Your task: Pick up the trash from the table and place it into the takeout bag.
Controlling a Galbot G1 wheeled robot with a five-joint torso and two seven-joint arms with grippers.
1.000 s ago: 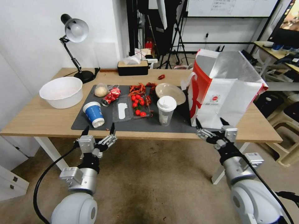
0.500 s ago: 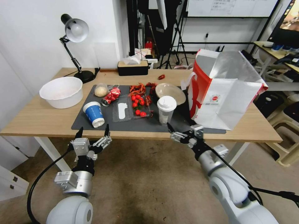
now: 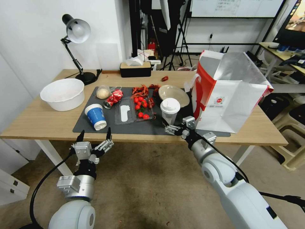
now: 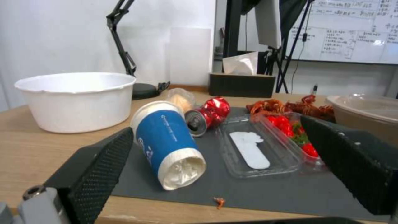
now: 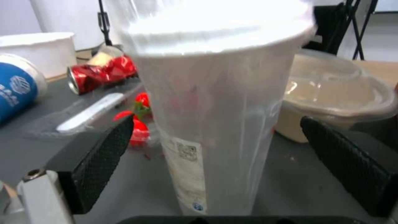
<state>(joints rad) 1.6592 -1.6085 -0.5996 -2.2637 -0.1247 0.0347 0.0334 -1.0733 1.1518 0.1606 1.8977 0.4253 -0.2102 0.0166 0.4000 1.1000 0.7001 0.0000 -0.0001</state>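
- Right tool (image 3: 175, 124) sitting low at the near edge of the surface (image 3: 38, 122), just right of centre frame in the head view, spread wide and lined up on the clear white-lidded cup (image 3: 170, 112).
- Right wrist view: cup (image 5: 215, 124) standing upright dead centre between the two black pads (image 5: 101, 155), gaps on both sides, so nothing gripped yet. Looks like the approach step of a side grab, pads level with the cup's lower body.
- Worth noting: thin clear plastic, probably squishy, so a hard squeeze could buckle it or pop the lid.
- Left tool (image 3: 93, 136) parked off the front edge, lower left of the head view, also spread wide and holding nothing. Pointed at the blue paper cup (image 4: 168, 143), tipped on its side on the dark grey mat (image 3: 127, 127) with the base toward the camera.
- Crushed red can (image 3: 112, 98) lying just behind the blue cup, clear bag with beige bun (image 3: 103, 92) beside it toward the upper left of the mat.
- Beige shallow bowl (image 3: 173, 95) right behind the lidded cup, clear cover visible on it in the right wrist view.
- Takeout bag (image 3: 227, 92) upright at the right side of the frame, mouth open at the top and silvery lining showing, near the lidded cup. Handy spot for a short carry with the right arm.
- All trash out on the surface so far, by the look of it; bag's inside not visible though.
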